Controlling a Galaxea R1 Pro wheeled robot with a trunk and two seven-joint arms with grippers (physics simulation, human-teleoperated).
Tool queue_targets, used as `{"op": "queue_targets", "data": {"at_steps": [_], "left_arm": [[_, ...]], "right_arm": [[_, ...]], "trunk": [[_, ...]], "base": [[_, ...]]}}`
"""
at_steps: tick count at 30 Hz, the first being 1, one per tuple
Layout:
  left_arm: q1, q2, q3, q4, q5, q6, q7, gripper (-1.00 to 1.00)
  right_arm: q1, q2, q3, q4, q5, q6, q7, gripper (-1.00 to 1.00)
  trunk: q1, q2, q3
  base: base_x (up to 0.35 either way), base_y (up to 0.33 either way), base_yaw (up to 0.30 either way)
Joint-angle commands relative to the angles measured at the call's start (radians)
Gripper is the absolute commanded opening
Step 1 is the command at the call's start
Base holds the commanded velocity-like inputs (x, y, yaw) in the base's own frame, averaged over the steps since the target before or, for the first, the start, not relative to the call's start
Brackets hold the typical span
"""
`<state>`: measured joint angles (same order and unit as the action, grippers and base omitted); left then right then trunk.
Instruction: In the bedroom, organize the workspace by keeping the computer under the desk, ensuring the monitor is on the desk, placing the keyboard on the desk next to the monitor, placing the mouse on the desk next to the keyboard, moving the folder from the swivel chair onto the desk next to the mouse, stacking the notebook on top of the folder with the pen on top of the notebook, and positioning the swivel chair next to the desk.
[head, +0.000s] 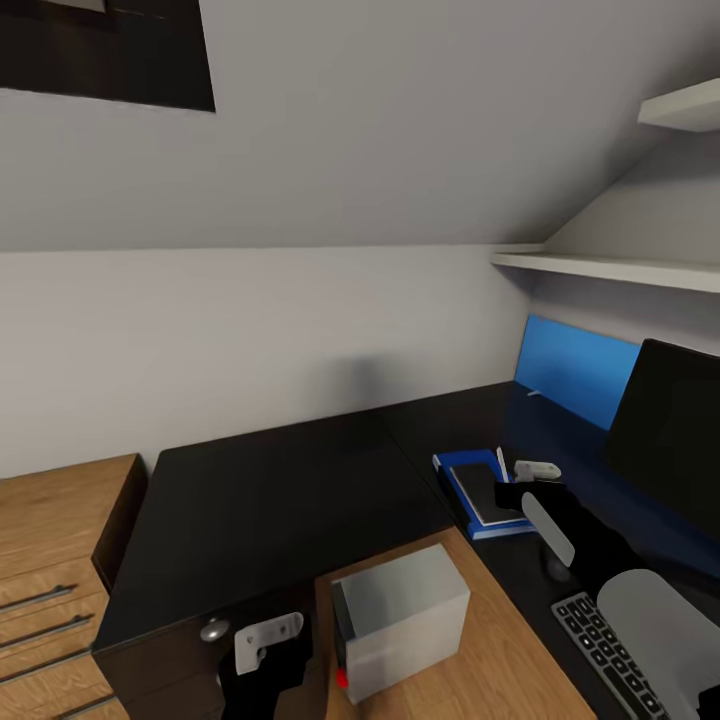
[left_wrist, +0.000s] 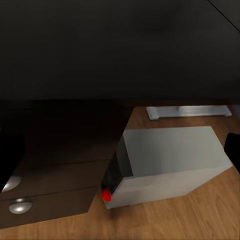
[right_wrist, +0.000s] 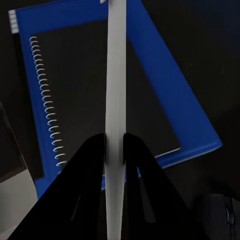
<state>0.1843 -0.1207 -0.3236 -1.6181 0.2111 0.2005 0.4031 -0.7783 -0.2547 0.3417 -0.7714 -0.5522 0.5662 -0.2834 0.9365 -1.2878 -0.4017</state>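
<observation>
Now the right end effector (right_wrist: 115, 150) is gripping the white pen (right_wrist: 116, 90) tightly above the notebook (right_wrist: 90, 95), at the keyboard's (head: 605, 640) eleven o'clock, so lowering and releasing is probably coming next.

grey computer (left_wrist: 170, 162) on wood floor (left_wrist: 200, 220), beside dark desk drawers (left_wrist: 55, 185).

Flat, even simulator light with no visible source. The wall (head: 250, 330) is pale with a faint soft shadow patch near its middle. The desk (head: 270, 500) top is very dark, detail nearly lost; both wrist views are dim. The blue panel (head: 575, 370) is vivid. Slight softness, no glare, no edge distortion.
</observation>
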Motion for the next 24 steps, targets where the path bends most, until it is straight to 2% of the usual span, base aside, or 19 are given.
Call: {"op": "queue_targets", "data": {"at_steps": [1,24], "left_arm": [[0.000,0.000,-0.001,-0.002,0.007,0.004,0.006,1.00],[0.000,0.001,-0.002,-0.002,0.007,0.004,0.006,1.00]], "right_arm": [[-0.001,-0.001,0.006,-0.002,-0.012,0.001,-0.010,-1.00],[-0.001,-0.001,0.007,-0.007,-0.012,-0.002,-0.010,-1.00]], "trunk": [[0.004,-0.008,-0.004],[0.092,-0.169,-0.076]], "base": [[0.000,0.000,0.000],[0.000,0.000,0.000]]}}
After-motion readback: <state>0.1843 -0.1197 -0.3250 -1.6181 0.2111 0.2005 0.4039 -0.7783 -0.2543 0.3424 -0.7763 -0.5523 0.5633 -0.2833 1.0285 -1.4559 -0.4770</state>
